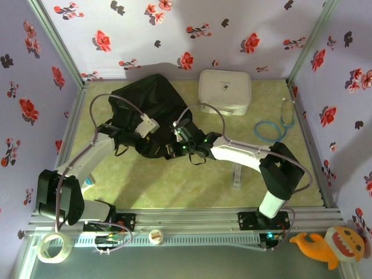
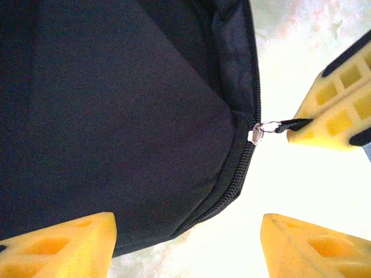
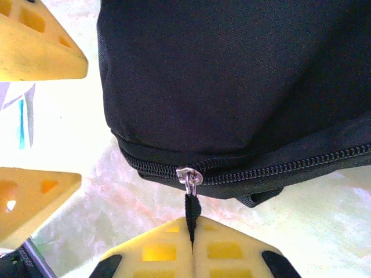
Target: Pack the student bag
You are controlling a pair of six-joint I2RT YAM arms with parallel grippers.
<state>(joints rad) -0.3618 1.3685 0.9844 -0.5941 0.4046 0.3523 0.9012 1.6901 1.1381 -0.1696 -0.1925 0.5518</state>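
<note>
Top external view puts the large black soft fabric backpack [image 1: 148, 107] at the back of the pale green table mat [image 1: 174, 186], left of centre, its far edge near the flowered back wall [image 1: 174, 35]. We count two arms, and both meet at the bag's near edge. The left arm [image 1: 87, 160] reaches up from the near-left corner, while the right arm [image 1: 244, 154] bends at its elbow on the right and stretches leftward.

In the right wrist view, the right gripper [image 3: 191, 229] is pinched closed on the black strap tab of the one silver zip slider [image 3: 188, 175] at the bag's seam. In the left wrist view, the left gripper [image 2: 188, 226] stands wide apart beside that same corner, with nothing between its yellow fingers [image 2: 58, 246].

Bare mat lies open between the bag and the near rail [image 1: 192, 218]. One white rounded zip case [image 1: 225, 92] sits just right of the bag, and one blue-tubed stethoscope [image 1: 272, 129] lies further right, near the right wall.
</note>
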